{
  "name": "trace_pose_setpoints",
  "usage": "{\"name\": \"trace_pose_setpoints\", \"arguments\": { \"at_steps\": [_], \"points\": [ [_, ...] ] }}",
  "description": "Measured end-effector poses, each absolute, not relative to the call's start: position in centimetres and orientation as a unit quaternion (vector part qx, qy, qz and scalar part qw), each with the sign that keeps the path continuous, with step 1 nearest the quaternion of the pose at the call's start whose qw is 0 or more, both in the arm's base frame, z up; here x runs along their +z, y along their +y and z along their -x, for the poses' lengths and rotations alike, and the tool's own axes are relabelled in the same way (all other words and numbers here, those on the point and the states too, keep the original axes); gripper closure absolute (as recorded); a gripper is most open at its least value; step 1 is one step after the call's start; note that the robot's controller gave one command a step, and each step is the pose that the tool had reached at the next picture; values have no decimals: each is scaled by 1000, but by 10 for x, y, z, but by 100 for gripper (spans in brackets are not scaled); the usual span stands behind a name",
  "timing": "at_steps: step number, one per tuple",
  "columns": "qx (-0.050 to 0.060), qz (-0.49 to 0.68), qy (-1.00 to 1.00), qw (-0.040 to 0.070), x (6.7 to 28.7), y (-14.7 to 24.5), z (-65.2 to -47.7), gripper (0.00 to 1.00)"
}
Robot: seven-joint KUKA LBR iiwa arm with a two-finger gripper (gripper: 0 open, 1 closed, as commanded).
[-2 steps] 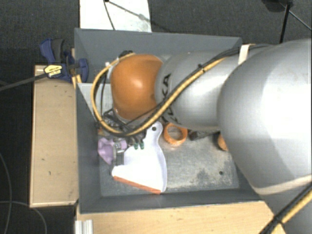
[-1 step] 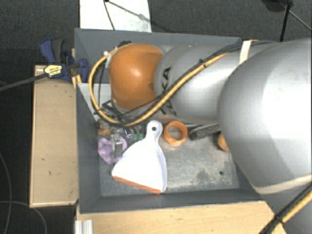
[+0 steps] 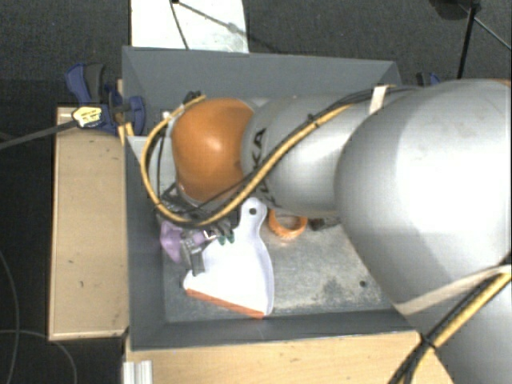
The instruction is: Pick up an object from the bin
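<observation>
Bin (image 3: 148, 294), grey metal; arm (image 3: 320, 158) reaching in. Contents: white scoop (image 3: 240, 274), orange-edged, front left; orange ring (image 3: 286, 225), centre; purple piece (image 3: 170, 238), left. Gripper (image 3: 196, 254) at scoop's left edge; released or clenched, cannot tell.

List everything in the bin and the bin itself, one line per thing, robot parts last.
bin: one, grey metal, middle of the view.
white scoop: one, white with an orange front edge, front left of the bin floor.
purple thing: one, purple, by the left wall, partly hidden by the gripper.
orange round thing: one, orange, mid floor, partly under the arm.
arm: one, silver, coming in from the right.
orange cover: one, on the wrist.
gripper: one, dark, between the purple thing and the scoop's handle.
</observation>
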State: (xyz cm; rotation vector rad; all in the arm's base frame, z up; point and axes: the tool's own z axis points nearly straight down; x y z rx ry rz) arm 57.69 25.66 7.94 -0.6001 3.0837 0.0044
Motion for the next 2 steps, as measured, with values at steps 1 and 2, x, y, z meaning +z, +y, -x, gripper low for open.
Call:
{"name": "trace_pose_setpoints", "arguments": {
  "at_steps": [1, 2],
  "points": [
    [3, 195, 981, -7, 78, 257, -591, 100],
    [3, 193, 981, -7, 79, 257, -591, 100]
  ]
}}
